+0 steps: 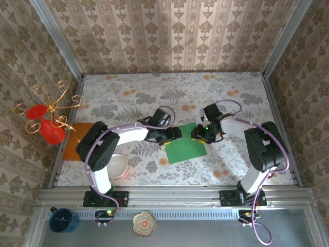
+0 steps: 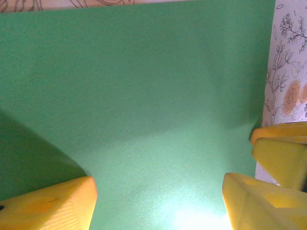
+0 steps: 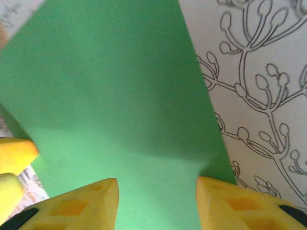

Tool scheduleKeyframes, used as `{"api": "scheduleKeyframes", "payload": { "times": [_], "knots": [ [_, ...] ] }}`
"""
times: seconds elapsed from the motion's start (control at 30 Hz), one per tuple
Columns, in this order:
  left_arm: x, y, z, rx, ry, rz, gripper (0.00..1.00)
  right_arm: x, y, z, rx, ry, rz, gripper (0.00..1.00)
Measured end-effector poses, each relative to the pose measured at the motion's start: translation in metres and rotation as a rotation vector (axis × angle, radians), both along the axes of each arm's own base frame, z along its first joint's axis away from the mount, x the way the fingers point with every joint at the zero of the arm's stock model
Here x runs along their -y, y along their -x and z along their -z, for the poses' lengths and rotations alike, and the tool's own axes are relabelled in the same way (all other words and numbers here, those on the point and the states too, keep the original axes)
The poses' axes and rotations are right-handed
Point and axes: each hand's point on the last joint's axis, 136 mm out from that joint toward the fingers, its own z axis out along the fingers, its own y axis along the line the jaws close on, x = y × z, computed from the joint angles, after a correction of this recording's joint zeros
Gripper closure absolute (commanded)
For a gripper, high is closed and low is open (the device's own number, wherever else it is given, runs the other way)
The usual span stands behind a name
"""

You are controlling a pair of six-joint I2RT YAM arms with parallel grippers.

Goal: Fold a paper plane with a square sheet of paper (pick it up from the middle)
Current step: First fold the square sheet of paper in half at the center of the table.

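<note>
The square sheet of paper (image 1: pixel 185 146) is bright green and lies flat on the floral table, near the middle. My left gripper (image 1: pixel 175 135) hangs low over its far left corner, and in the left wrist view the left gripper (image 2: pixel 158 184) is open, its yellow fingers (image 2: pixel 53 203) spread wide above the green sheet (image 2: pixel 144 96). My right gripper (image 1: pixel 202 135) is at the sheet's far right corner. The right gripper (image 3: pixel 156 184) stands open with the sheet (image 3: pixel 120 96) under the gap, its right finger (image 3: pixel 240 203) at the paper's edge. No paper plane is in view.
An orange sheet (image 1: pixel 76 143) lies at the table's left edge, partly under the left arm. A white bowl (image 1: pixel 117 165) sits near the left base. Red ornaments on gold wire (image 1: pixel 46 123) hang at the left wall. A blue mug (image 1: pixel 62 219) stands below the front rail.
</note>
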Motion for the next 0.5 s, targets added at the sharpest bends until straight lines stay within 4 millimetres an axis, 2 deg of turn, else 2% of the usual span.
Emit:
{"api": "scheduleKeyframes", "payload": {
  "times": [0.33, 0.5],
  "knots": [
    [0.002, -0.002, -0.001, 0.003, 0.011, -0.005, 0.21, -0.011, -0.005, 0.0, 0.002, -0.058, 0.004, 0.57],
    [0.003, -0.004, -0.003, 0.012, 0.022, -0.009, 0.21, -0.021, -0.004, 0.0, 0.004, -0.107, 0.006, 0.6]
  ]
}}
